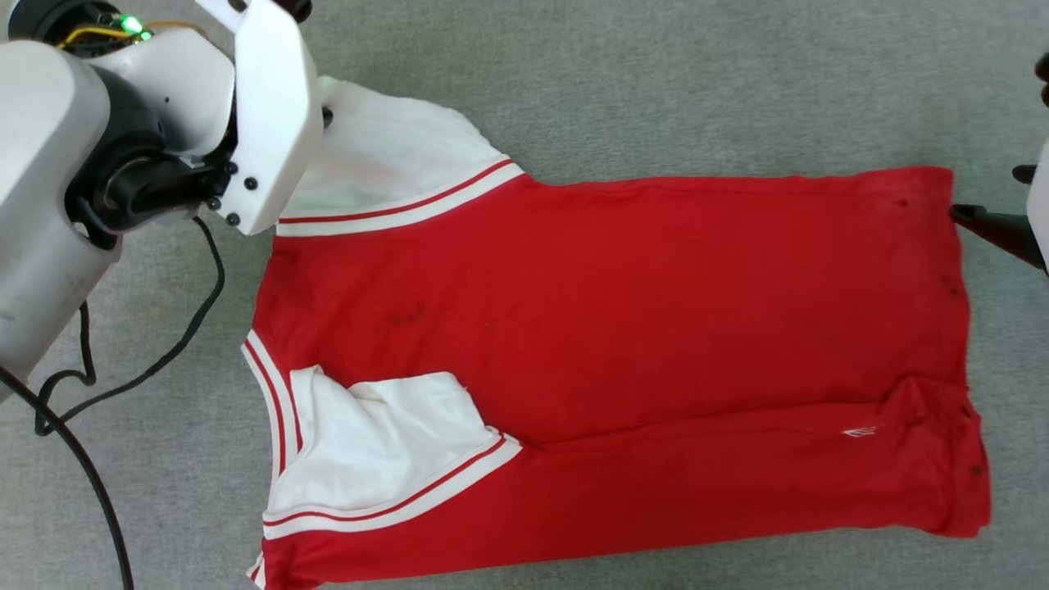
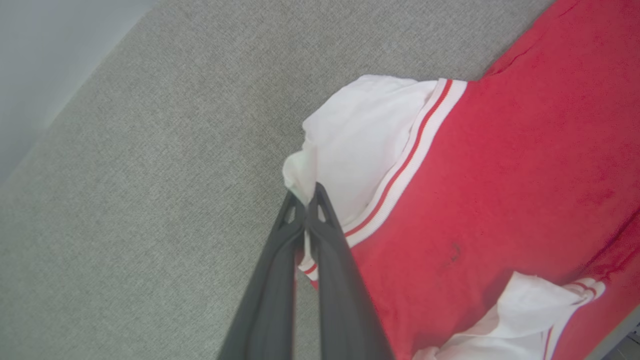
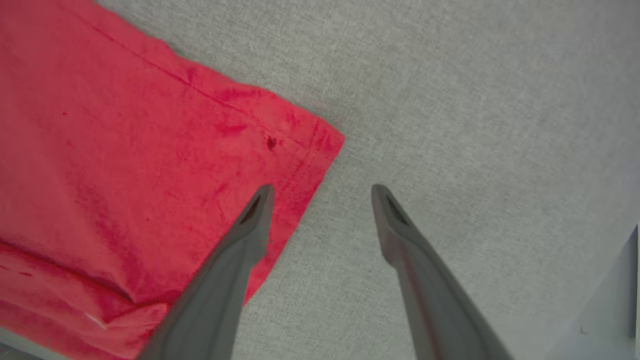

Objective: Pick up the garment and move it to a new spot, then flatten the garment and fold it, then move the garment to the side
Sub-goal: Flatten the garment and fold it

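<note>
The garment (image 1: 623,328) lies spread on the grey table (image 1: 656,82), plain red side up, sleeves to the left and hem to the right, with the near sleeve (image 1: 377,451) folded onto the red body. The left claw (image 2: 306,197) is clamped on the edge of the far sleeve (image 2: 360,145) at the far left. The right claw (image 3: 322,192) gapes wide at the far right hem corner (image 3: 310,145), one finger over cloth, the other over bare table.

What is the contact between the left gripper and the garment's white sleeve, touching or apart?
Touching. The left wrist view shows the left gripper, fingers shut together, pinching a bunched edge of the white sleeve of the garment between its tips.
</note>
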Available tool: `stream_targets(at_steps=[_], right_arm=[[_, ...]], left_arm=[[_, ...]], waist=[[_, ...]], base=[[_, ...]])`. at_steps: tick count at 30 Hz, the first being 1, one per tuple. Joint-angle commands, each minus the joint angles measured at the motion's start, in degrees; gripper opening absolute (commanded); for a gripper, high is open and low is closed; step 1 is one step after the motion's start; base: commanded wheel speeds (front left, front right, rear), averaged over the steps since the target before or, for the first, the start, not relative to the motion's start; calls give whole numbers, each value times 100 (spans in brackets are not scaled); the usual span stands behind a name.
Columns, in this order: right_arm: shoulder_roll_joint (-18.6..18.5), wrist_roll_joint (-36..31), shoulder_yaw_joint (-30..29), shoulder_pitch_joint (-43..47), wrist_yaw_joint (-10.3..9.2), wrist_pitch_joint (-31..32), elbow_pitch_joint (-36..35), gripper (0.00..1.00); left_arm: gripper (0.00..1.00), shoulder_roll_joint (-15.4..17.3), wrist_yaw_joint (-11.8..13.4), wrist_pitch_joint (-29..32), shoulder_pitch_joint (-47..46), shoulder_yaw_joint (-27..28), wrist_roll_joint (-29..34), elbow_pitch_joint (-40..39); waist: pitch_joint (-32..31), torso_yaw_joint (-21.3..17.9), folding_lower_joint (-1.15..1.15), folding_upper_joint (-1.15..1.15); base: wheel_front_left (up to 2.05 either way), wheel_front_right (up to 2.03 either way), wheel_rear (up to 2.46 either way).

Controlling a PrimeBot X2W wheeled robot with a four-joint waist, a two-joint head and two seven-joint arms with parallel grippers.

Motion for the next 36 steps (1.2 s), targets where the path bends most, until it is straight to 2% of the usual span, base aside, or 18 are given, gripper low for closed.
stream_targets(at_steps=[1, 6, 12, 13, 14, 15, 23, 28, 36], right_arm=[[135, 39, 53, -184, -4, 101, 191, 100], [503, 15, 243, -422, -4, 87, 843, 100], [795, 116, 803, -142, -4, -138, 1405, 100], [807, 145, 878, -142, -3, -205, 1419, 53], [807, 145, 878, -142, -3, -205, 1419, 53], [813, 170, 926, -178, -3, -315, 1417, 0], [524, 421, 1002, -596, -3, -1214, 1370, 0], [310, 631, 1211, -323, -4, -1747, 1197, 0], [-124, 915, 1532, 253, -3, -2350, 886, 0]], left_arm=[[0, -26, -9, -31, -45, 8, 46, -41], [0, -50, -5, -50, -98, -11, 93, -186], [0, -15, 9, -111, -34, -18, 108, -241], [0, -1, 9, -125, -14, -23, 111, -236], [0, -1, 9, -125, -14, -23, 111, -236], [0, 15, 11, -144, 16, -28, 111, -224], [0, 78, 43, -452, 359, 18, -4, -224], [0, 199, 79, -637, 694, 11, -100, -448], [0, 653, 265, -879, 1501, -118, -235, -1123]], waist=[[102, 87, 0, 0], [273, 213, 0, 0], [349, 277, 0, 0], [339, 274, 0, 0], [339, 274, 0, 0], [312, 261, 0, 0], [-236, 178, 0, 0], [-656, 181, 0, 0], [-1243, 241, 0, 0]], base=[[0, 0, 0], [0, 0, 0], [0, 0, 0], [0, 0, 0], [0, 0, 0], [0, 0, 0], [0, 0, 0], [0, 0, 0], [0, 0, 0]])
